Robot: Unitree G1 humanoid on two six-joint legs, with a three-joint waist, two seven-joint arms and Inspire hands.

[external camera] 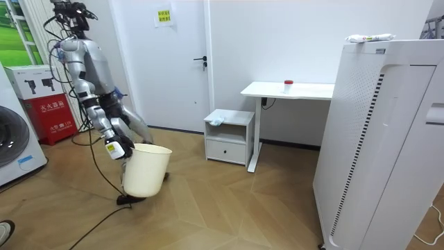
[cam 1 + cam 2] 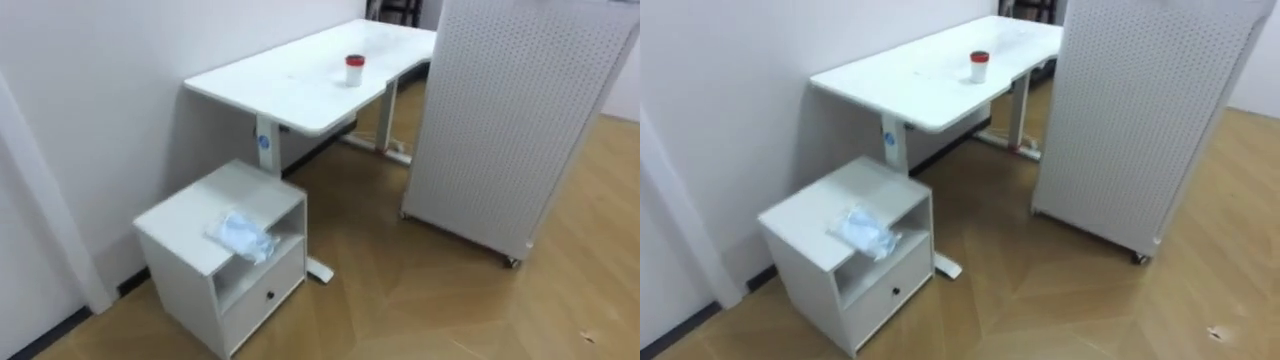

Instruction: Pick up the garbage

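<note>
Bin: left, at your right hand; grip not discernible.
Cabinet: crumpled tissue on top.
Desk: cup, far.

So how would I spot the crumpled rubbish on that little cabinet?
Find the white desk along the wall; a low white cabinet with a drawer stands at its near end. The crumpled pale wad lies on top, drooping over the front edge. It is soft and wrinkled, unlike the rigid red-topped cup on the desk.
</note>
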